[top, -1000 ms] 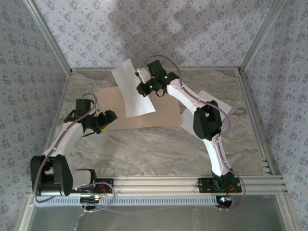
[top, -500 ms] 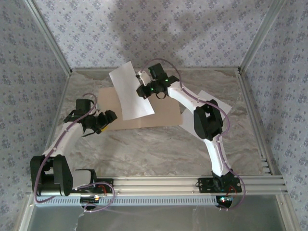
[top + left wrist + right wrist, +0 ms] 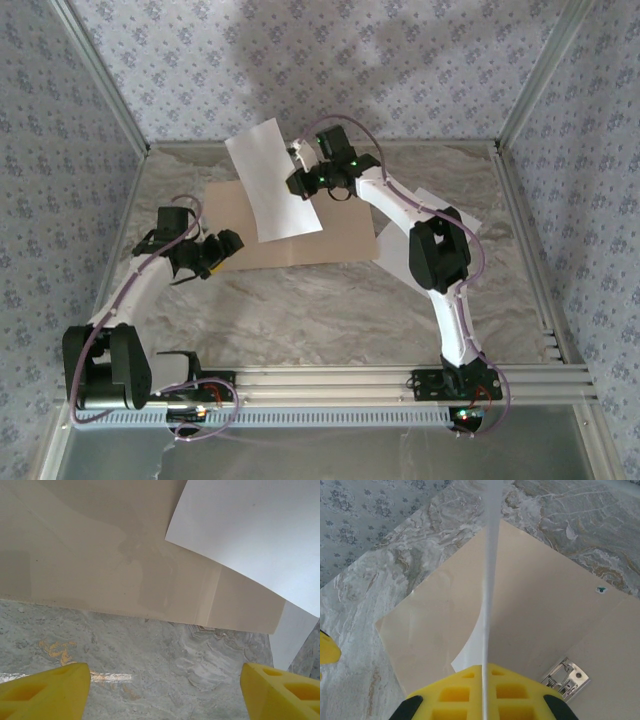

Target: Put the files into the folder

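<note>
My left end effector [image 3: 222, 247] is nearest, spread wide, holding nothing, low over the tabletop [image 3: 300, 310] just short of the folder's near edge. The folder [image 3: 345, 238] lies open and flat mid-tabletop, with its crease in view from the left wrist. The second sheet [image 3: 455, 214] is flat on the tabletop to the right, next to the folder. Farther back, my right end effector [image 3: 298, 168] is pressed together, pinching the first sheet [image 3: 268, 185] by its right edge. That sheet is lifted and tilted, bowed, with its lower part over the folder's left leaf.

Step in hand, as I judge it: lay this sheet on the folder.
- Bring the right wrist down and roll it so the sheet goes flat, not edge-on.
- Square its edges to a leaf and keep it off the metal clip [image 3: 565, 677].
- Let go only once most of the sheet rests on the board.
- The left could pin the folder's near edge if the folder slides.

Hard to make out:
- From the right wrist the sheet is just a thin line, so I can't tell whether its bottom edge touches the folder.
- The second sheet is partly covered by my right arm, and I can't tell whether it overlaps the folder.
- The clip is partly hidden behind my right gripper's finger.
- The folder's middle is hidden under the held sheet.
</note>
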Robot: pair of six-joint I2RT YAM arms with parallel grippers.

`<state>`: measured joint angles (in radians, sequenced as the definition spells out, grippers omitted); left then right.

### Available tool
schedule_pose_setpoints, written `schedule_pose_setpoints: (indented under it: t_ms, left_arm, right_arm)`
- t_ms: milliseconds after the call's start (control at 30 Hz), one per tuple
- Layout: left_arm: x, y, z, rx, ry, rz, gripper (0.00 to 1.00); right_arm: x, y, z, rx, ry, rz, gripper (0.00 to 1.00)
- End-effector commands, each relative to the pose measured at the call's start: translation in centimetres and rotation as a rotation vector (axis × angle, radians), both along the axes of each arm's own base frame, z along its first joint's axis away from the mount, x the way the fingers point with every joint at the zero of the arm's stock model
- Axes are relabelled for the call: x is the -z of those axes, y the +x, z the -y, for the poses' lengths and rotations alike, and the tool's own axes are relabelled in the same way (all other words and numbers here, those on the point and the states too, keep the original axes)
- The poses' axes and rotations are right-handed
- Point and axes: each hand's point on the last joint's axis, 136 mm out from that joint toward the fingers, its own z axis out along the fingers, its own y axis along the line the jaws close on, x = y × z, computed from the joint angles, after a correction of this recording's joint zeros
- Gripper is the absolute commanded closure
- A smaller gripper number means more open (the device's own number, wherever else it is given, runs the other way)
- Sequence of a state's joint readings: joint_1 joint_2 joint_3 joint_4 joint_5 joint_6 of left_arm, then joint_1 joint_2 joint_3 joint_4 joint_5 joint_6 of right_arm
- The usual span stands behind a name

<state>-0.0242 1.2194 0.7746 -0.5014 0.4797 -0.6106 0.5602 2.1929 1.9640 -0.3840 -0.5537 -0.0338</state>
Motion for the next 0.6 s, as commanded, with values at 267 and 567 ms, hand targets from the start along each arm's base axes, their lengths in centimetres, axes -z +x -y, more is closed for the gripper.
schedule_pose_setpoints:
  t_ms: [267, 567]
  left_arm:
    - [-0.2, -0.6, 0.2, 0.005, -0.029, -0.003, 0.22]
    - [0.0, -0.8, 0.2, 0.005, -0.026, -0.009, 0.22]
  right_arm:
    - [-0.2, -1.1, -0.2, -0.056, 0.044, -0.008, 1.00]
    - [0.0, -2.3, -0.8, -0.115, 0.104, -0.050, 1.00]
